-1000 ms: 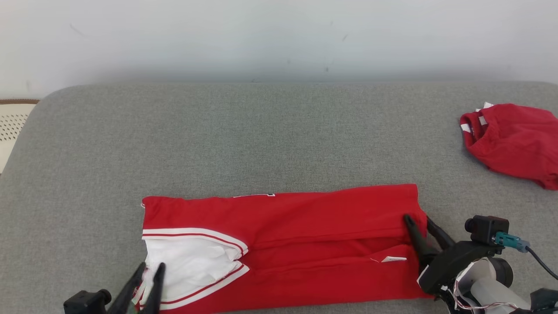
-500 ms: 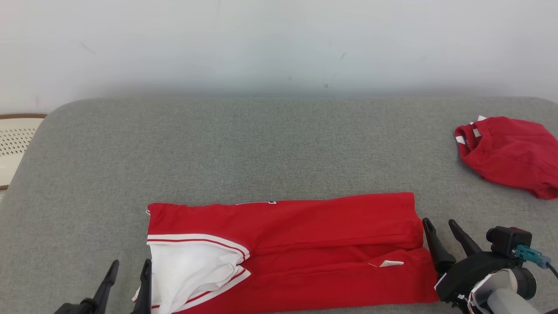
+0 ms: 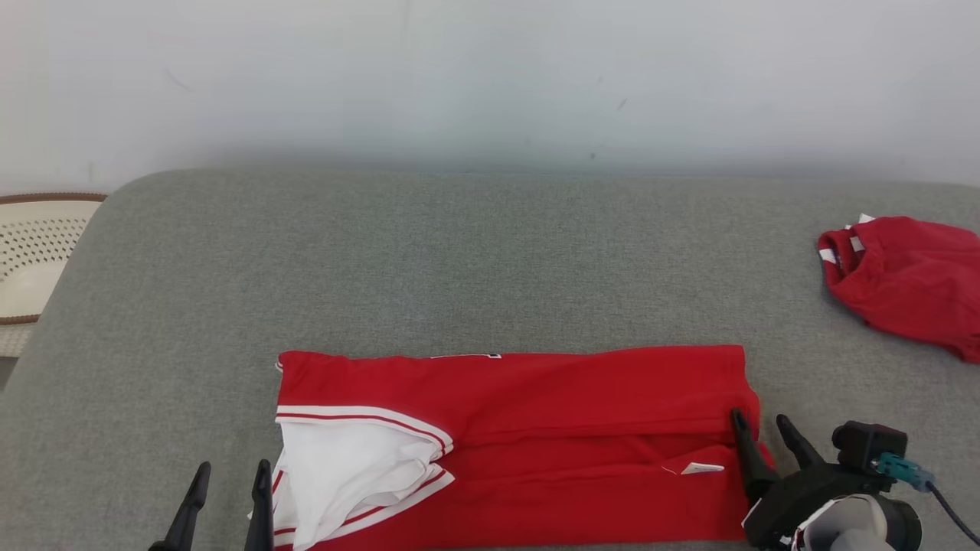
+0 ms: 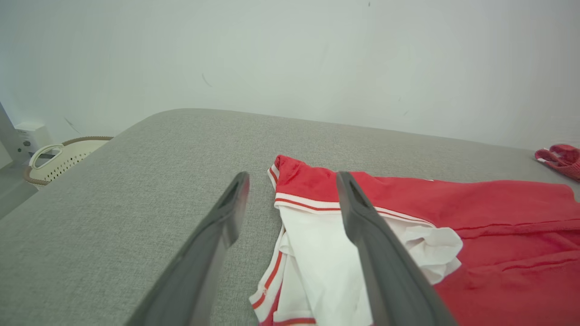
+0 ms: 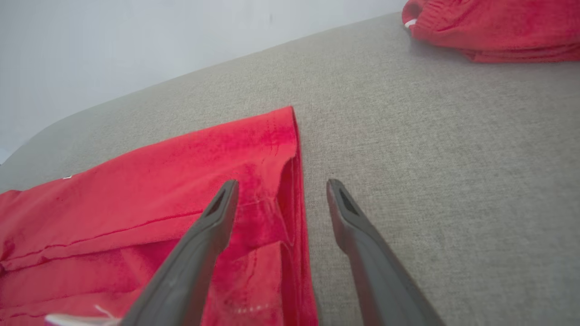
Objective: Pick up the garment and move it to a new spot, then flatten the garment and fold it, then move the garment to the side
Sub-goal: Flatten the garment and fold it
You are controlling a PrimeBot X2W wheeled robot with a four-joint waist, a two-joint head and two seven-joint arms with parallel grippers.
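**Folded garment near front edge; both grippers spread at its ends**

The garment lay as a long folded band at the near edge of the grey padded surface. It was well apart from a second red garment at far right and a pale basket off the left side.

My left gripper was spread and empty, its right finger over the white-trimmed end. In the left wrist view the white panel spilled loose out of the fold.

My right gripper was also spread and empty, straddling the right-hand edge: one finger over red cloth, the other over bare surface.

Judgement: light, limp knit. The stacked layers would likely slide and unfold if only the top one were pinched. Best hold: through all layers at each end, close to the edge, with the white panel gathered in.
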